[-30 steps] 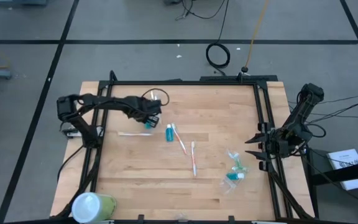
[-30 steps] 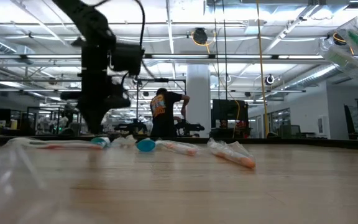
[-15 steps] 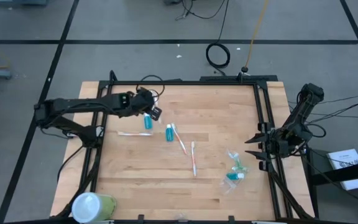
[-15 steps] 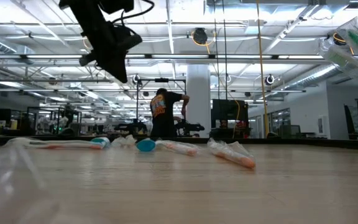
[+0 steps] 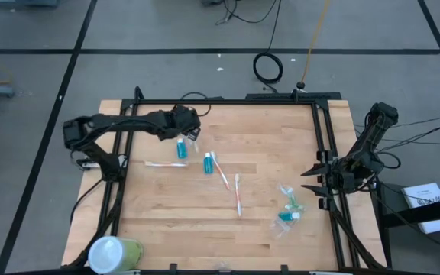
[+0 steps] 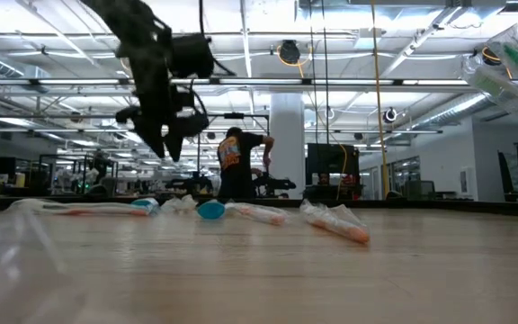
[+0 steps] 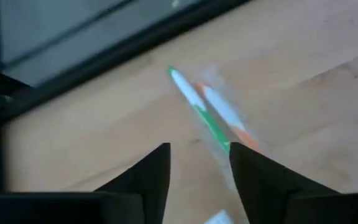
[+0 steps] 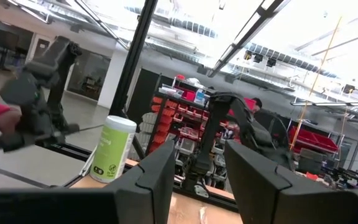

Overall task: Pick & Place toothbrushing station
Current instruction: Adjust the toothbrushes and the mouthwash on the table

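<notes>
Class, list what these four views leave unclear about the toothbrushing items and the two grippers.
- Clear plastic holder: high view, too small to tell what the tangle holds.
- Two toothbrushes: left wrist view, blurred; ends hidden behind the left gripper.
- Right gripper: right wrist view, finger bases cut off by the edge.
- Teal tube: low view, too small for detail.

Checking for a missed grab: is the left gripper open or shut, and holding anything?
Open and empty: in the left wrist view the left gripper shows bare wood between its fingers, above two toothbrushes on the table.
</notes>
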Available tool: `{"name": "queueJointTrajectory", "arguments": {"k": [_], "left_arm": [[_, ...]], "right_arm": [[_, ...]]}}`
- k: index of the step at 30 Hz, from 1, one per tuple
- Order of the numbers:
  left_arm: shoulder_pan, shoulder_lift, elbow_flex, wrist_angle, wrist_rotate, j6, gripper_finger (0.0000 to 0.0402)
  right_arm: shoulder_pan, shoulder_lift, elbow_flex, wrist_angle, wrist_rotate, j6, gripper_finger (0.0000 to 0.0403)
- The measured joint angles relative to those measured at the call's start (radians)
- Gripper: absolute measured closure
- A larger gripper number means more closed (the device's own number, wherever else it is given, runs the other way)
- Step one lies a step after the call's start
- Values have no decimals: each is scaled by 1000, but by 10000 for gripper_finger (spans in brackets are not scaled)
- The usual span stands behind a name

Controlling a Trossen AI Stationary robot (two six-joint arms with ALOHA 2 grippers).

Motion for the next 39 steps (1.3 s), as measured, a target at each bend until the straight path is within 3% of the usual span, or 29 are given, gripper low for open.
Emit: {"name": "queueJointTrajectory", "arguments": {"k": [7, 13, 17, 23, 39], "left_arm": [[99, 162, 0, 140, 131, -4, 218], [133, 212, 0, 119, 167, -12, 218], [135, 215, 0, 93, 282, -31, 218], [83, 215, 0, 103, 462, -23, 217], [-103, 196, 0, 253, 534, -60, 217]], "right_arm": [[0, 0, 0, 0, 0, 0, 271], [0, 0, 0, 0, 0, 0, 271], [0, 0, 0, 0, 0, 0, 271], [0, 0, 0, 0, 0, 0, 271], [0, 0, 0, 0, 0, -2, 271]]}}
